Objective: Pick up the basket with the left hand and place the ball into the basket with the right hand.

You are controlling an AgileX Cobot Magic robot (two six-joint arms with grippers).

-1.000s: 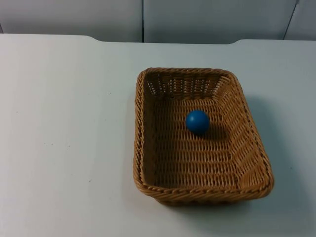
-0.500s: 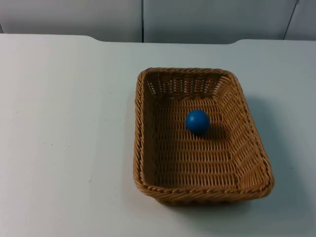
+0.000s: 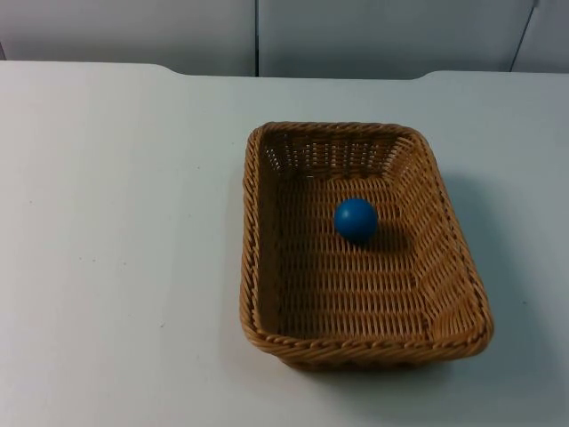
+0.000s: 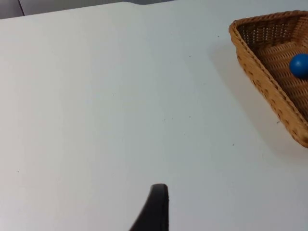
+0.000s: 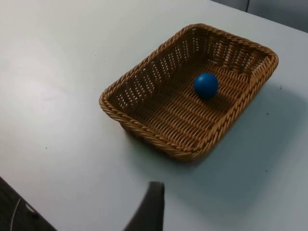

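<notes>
A woven tan basket (image 3: 252,222) rests flat on the white table, right of centre. A blue ball (image 3: 356,219) lies inside it, toward the far half of its floor. My left gripper (image 4: 156,207) hangs over bare table well to the left of the basket (image 4: 262,84), with the ball (image 4: 300,65) in sight past the rim. My right gripper (image 5: 149,207) is held back from the basket (image 5: 144,130), a clear gap of table between them, and the ball (image 5: 206,85) is visible inside. Neither gripper touches anything; both arms wait.
The grey partition wall (image 3: 267,36) closes off the table's far side. Wide bare table top (image 3: 116,231) lies to the basket's left. A table edge with dark floor beyond (image 5: 12,209) lies near my right gripper.
</notes>
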